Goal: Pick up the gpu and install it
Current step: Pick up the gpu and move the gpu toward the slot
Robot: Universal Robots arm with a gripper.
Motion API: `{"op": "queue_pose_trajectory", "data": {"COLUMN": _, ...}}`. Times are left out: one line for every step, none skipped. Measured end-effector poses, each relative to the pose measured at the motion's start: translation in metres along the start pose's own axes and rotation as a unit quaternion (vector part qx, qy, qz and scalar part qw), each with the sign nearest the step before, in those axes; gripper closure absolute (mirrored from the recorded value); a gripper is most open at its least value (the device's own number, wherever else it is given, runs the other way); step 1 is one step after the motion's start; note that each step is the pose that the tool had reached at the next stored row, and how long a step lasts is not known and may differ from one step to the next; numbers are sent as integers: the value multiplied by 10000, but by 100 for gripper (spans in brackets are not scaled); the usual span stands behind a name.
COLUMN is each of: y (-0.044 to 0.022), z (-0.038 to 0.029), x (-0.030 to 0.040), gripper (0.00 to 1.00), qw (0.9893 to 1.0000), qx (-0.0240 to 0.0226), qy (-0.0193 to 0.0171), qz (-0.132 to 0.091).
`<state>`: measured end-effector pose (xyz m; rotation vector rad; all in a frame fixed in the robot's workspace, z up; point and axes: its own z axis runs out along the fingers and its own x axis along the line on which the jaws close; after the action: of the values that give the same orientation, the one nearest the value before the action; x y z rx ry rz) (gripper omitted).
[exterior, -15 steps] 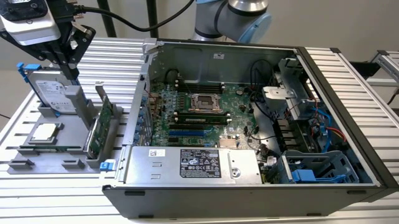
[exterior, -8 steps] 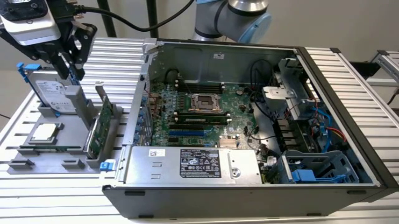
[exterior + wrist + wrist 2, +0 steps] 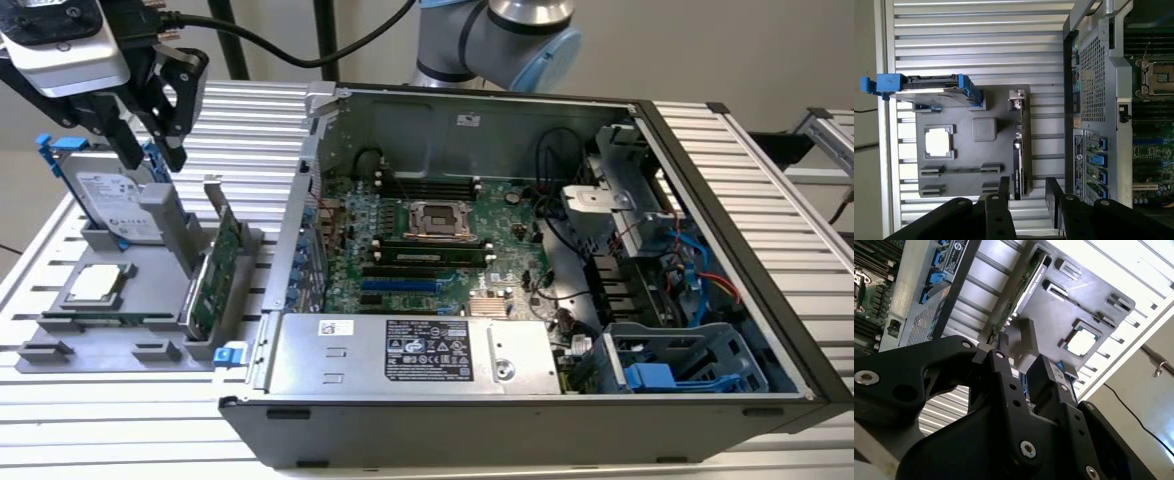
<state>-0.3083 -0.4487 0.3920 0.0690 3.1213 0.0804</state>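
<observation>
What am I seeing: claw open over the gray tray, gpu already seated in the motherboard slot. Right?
Not quite. The claw is open over the gray tray, but the gpu is not in the motherboard. It stands on edge in the tray, outside the computer case, as the first wrist view shows.

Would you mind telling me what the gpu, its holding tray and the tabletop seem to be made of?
The gpu: green circuit board, probably glass-fibre laminate, slightly glossy. The tray: uniform matte grey with moulded pockets, likely plastic. The tabletop: silvery, evenly ribbed slats, probably extruded aluminium.
</observation>
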Motion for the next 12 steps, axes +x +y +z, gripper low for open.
{"op": "queue_pose_trajectory", "data": {"y": 0, "z": 0, "x": 0, "gripper": 0, "qw": 10000, "qx": 0, "qy": 0, "qz": 0}}
{"op": "queue_pose_trajectory", "data": {"y": 0, "z": 0, "x": 0, "gripper": 0, "qw": 10000, "qx": 0, "qy": 0, "qz": 0}}
{"op": "queue_pose_trajectory", "data": {"y": 0, "z": 0, "x": 0, "gripper": 0, "qw": 10000, "qx": 0, "qy": 0, "qz": 0}}
{"op": "queue_pose_trajectory", "data": {"y": 0, "z": 1, "x": 0, "gripper": 0, "qw": 10000, "qx": 0, "qy": 0, "qz": 3}}
{"op": "queue_pose_trajectory", "data": {"y": 0, "z": 2, "x": -1, "gripper": 0, "qw": 10000, "qx": 0, "qy": -1, "qz": 14}}
{"op": "queue_pose_trajectory", "data": {"y": 0, "z": 4, "x": -1, "gripper": 0, "qw": 10000, "qx": 1, "qy": -1, "qz": 35}}
{"op": "queue_pose_trajectory", "data": {"y": 0, "z": 6, "x": -1, "gripper": 0, "qw": 10000, "qx": 2, "qy": -2, "qz": 61}}
{"op": "queue_pose_trajectory", "data": {"y": 0, "z": 9, "x": -1, "gripper": 0, "qw": 10000, "qx": 2, "qy": -4, "qz": 82}}
{"op": "queue_pose_trajectory", "data": {"y": -1, "z": 13, "x": -1, "gripper": 0, "qw": 10000, "qx": 2, "qy": -5, "qz": 99}}
{"op": "queue_pose_trajectory", "data": {"y": -1, "z": 15, "x": -1, "gripper": 0, "qw": 9999, "qx": 2, "qy": -5, "qz": 106}}
{"op": "queue_pose_trajectory", "data": {"y": -1, "z": 15, "x": 0, "gripper": 0, "qw": 9999, "qx": 2, "qy": -5, "qz": 107}}
{"op": "queue_pose_trajectory", "data": {"y": -1, "z": 15, "x": 0, "gripper": 0, "qw": 9999, "qx": 3, "qy": -5, "qz": 107}}
